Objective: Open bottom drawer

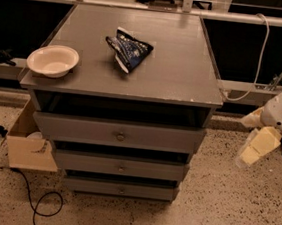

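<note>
A grey cabinet stands in the middle of the camera view with three drawer fronts stacked one above another. The bottom drawer (121, 188) is the lowest and narrowest front, with a small round knob at its centre, and it sits flush with the cabinet. My gripper (254, 148) hangs at the right of the cabinet, at about the height of the top drawer, well apart from all the drawers. Its pale yellow fingers (259, 145) point down and to the left.
On the cabinet top (185, 74) lie a white bowl (53, 60) at the left and a dark blue snack bag (129, 50) near the middle. A cardboard box (27, 145) stands on the floor at the left, with a black cable (36, 199) beside it. Speckled floor surrounds the cabinet.
</note>
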Motion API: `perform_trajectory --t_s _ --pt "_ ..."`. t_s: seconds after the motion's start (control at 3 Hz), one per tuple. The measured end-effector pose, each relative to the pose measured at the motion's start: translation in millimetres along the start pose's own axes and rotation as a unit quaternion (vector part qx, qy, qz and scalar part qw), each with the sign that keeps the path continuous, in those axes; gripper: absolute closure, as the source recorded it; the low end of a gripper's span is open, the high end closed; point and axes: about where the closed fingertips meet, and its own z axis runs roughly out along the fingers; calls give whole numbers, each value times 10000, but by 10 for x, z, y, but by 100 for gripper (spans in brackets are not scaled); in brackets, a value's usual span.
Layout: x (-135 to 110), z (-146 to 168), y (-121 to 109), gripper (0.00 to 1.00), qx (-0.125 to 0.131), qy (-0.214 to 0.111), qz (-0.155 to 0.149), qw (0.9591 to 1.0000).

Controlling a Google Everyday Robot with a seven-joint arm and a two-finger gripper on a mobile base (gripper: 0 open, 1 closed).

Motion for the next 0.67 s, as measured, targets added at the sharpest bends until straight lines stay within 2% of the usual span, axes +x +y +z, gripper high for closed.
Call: perform_trajectory --t_s 0.33,0.67 --pt "291 215 159 0 -292 -382 253 9985" --pt "503 414 416 0 -502 -594 401 9962"
